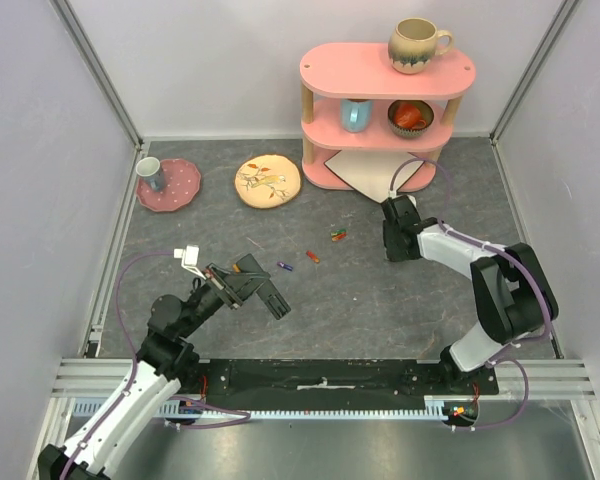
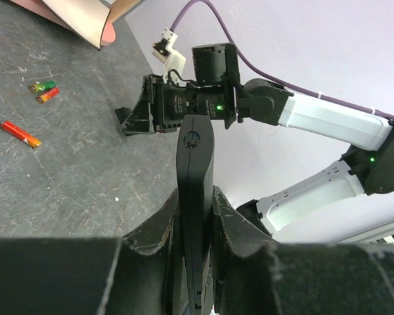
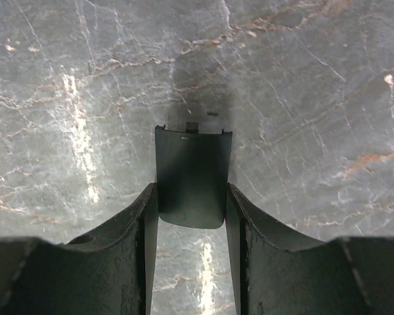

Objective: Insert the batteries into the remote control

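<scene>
A grey, marble-veined mat [image 1: 380,300] covers the table. At the back, just right of centre, stands a pink three-tier shelf [image 1: 380,75] with rounded ends. The left gripper [image 2: 195,210], near and left of centre, is clamped on the remote control [image 2: 195,157]. Its two scuffed black fingers [image 2: 151,243] press the slim bar's flat faces, so the wrist view sees it edge-on. The smooth black plastic bar juts out beyond the fingertips, clear of the mat. The right gripper [image 3: 192,197], right of centre and pointing down, is closed narrowly on a thin, slightly curved black cover panel [image 3: 192,174] with small tabs on its far edge. Whether that edge touches the mat cannot be told. Between the two grippers the batteries [image 1: 312,257] lie loose on the mat. They are small cylinders: one red-orange, one orange just beside a green one, and one purple.
</scene>
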